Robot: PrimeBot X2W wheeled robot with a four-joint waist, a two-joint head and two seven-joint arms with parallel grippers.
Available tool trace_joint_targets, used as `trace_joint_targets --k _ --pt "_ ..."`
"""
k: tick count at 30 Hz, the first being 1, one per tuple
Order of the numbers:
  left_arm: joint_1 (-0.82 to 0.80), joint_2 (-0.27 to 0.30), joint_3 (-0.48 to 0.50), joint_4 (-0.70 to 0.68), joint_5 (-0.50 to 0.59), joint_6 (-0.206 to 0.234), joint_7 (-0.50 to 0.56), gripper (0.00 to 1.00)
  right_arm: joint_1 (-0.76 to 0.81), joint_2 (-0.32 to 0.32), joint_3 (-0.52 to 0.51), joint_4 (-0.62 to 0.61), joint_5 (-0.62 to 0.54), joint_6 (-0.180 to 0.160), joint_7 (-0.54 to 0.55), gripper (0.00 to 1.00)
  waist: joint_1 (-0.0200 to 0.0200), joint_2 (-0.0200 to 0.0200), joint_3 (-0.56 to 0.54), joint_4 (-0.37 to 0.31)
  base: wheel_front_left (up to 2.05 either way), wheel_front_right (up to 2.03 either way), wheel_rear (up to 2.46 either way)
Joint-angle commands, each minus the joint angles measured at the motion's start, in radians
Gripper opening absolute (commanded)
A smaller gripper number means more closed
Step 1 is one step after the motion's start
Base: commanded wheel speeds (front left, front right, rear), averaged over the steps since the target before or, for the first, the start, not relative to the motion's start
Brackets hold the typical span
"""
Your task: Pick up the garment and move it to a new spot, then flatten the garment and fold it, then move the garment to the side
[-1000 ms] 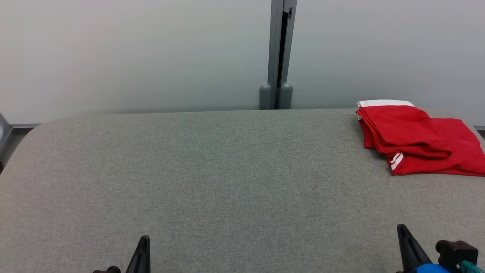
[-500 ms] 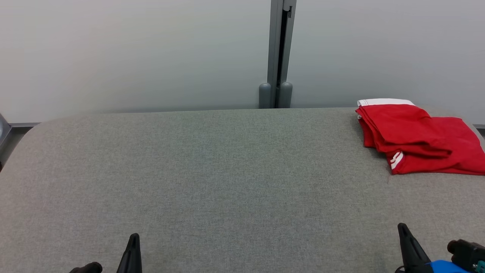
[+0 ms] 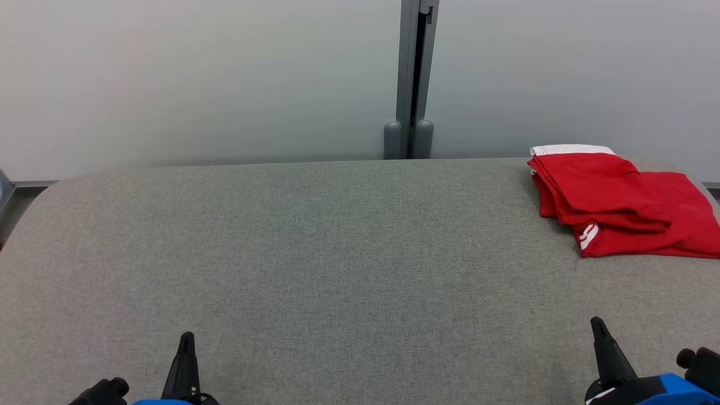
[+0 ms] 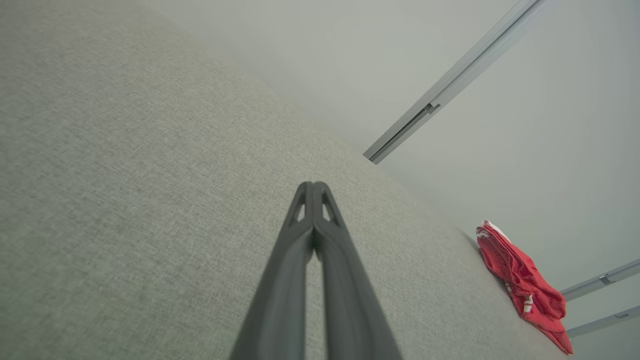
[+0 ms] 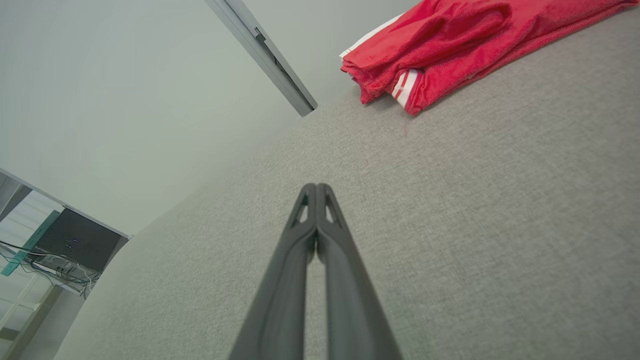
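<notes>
On one table (image 3: 292, 253), one garment (image 3: 619, 205)

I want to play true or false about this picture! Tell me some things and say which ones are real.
1. The red garment lies on the far right of the grey table. True.
2. The left gripper and the right gripper are both shut. True.
3. The left gripper is holding the red garment. False: it holds nothing and sits near the front edge, far from the garment.
4. The red garment has blue stripes. False: it has white stripes.
5. The red garment is nearer the right gripper than the left gripper. True.
</notes>
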Motion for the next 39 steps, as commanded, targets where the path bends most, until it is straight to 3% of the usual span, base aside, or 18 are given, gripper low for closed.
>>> trace_joint_targets --k 1,39 --pt "-0.035 0.003 0.013 -0.016 -0.033 -0.004 0.009 0.0 -0.03 -0.006 0.001 -0.012 0.038 0.0 0.004 0.0 0.0 -0.0001 0.0 0.0 0.0 0.0 0.0" --pt "-0.114 -0.008 0.084 -0.035 -0.454 -0.008 0.127 0.0 -0.093 -0.011 0.006 -0.003 0.497 0.0 0.056 0.0 0.0 -0.0001 0.013 -0.006 0.0 0.0 0.0"
